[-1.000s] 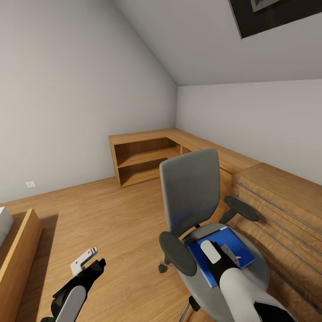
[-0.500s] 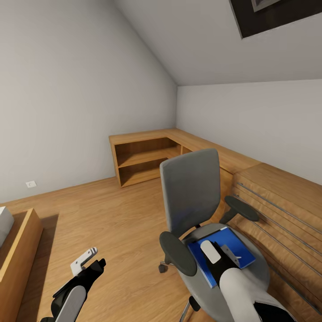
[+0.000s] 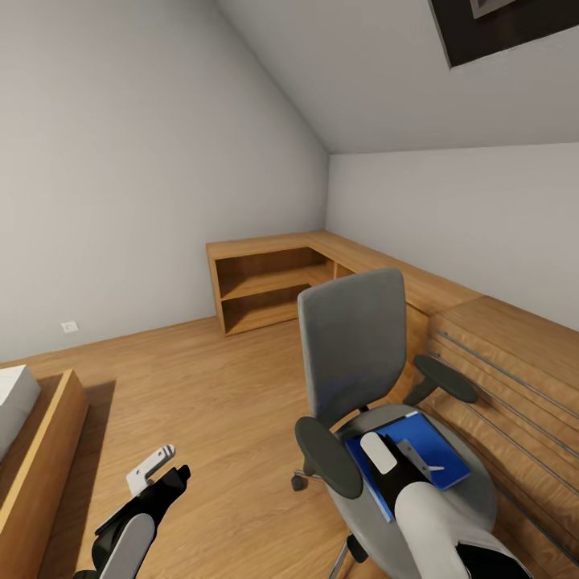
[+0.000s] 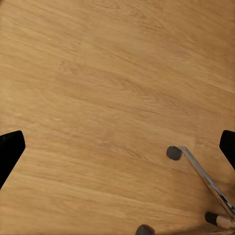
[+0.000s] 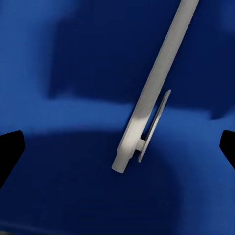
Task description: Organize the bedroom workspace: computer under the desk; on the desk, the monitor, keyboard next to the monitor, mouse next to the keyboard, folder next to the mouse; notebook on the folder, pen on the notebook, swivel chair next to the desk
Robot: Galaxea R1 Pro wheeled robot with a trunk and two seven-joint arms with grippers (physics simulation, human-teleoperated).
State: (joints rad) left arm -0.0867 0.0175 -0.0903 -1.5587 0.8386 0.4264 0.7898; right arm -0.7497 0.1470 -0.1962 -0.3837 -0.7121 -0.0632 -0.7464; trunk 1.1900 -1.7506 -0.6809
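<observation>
The right gripper (image 3: 410, 458) is seen in the head view poised low over the chair (image 3: 378, 402) seat, right above the blue folder (image 3: 438, 450). In the right wrist view its two dark fingertips (image 5: 10, 152) are set wide apart at either side, clamped on nothing. Between them lies a grey pen (image 5: 152, 88) on the folder's (image 5: 63, 73) blue cover, its long axis running diagonally across the cover, with its clip alongside its nearer blunt end. Whether a notebook lies between pen and folder cannot be told.

The folder is laid flat on the seat, between the two dark armrests, one corner reaching toward the seat's outer edge. The grey backrest is upright behind it.

The left gripper (image 3: 157, 474) is held well apart from the chair, over bare wooden floor (image 3: 201, 386). In the left wrist view its fingertips (image 4: 10, 152) are likewise spread wide with nothing between them, and a chair leg with a castor (image 4: 174, 152) is seen on the floor (image 4: 98, 98) below.

A wooden shelf unit (image 3: 265, 285) stands in the far corner, its compartments holding nothing.
</observation>
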